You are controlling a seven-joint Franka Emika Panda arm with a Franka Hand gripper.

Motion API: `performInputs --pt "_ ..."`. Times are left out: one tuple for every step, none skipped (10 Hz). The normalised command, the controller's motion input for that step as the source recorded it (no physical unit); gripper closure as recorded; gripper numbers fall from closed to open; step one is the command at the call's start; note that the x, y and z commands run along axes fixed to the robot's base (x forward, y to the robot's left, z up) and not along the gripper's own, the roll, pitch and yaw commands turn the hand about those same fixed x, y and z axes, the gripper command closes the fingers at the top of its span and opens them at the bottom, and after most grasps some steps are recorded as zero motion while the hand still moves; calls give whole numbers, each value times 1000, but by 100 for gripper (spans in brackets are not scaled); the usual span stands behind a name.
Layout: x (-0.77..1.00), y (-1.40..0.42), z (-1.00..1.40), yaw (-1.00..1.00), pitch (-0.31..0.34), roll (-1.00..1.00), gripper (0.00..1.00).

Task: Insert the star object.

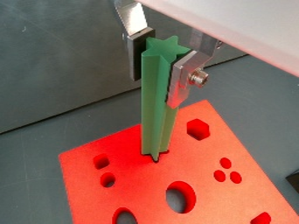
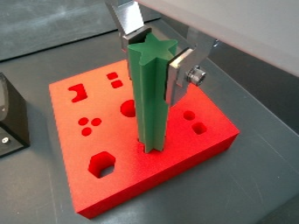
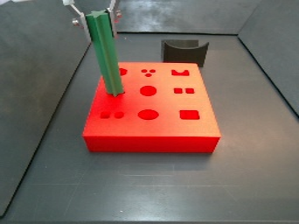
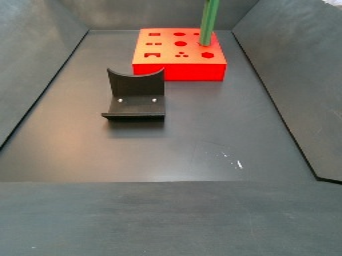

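Gripper [image 2: 158, 54] clamped on top end of star object [image 2: 149, 96], silver plates either side, above red block [image 3: 152, 109].

Star object upright, lower tip on block's top face at or in a hole near block's 9 o'clock edge in a side view [image 3: 107, 54]; seating depth unclear.

Handling, judged: light, stiff plastic rod; ridged sides give pads purchase; long lever below grip, so tilt likely if tip catches. Hold near top, flats against ridges.

Count: one green rod, one red block, one dark curved fixture [image 4: 134, 96].
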Motion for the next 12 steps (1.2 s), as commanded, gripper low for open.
performInputs --pt "31 0 -51 0 0 0 100" --pt "69 -66 -111 0 0 43 100" --pt "146 -97 -286 -6 0 70 100" --pt "189 -197 -734 -66 0 79 100" --pt "129 -111 -1000 -97 0 97 100" --pt "146 -60 -1000 -80 0 103 100" --pt "286 0 -1000 -269 83 73 100" --pt "297 0 -946 -323 101 76 100" --pt "277 0 -909 -303 123 103 100" --pt "291 0 -931 -306 113 100 100" --pt "240 0 -917 -331 116 89 100" --pt "257 0 -969 -314 93 77 100"
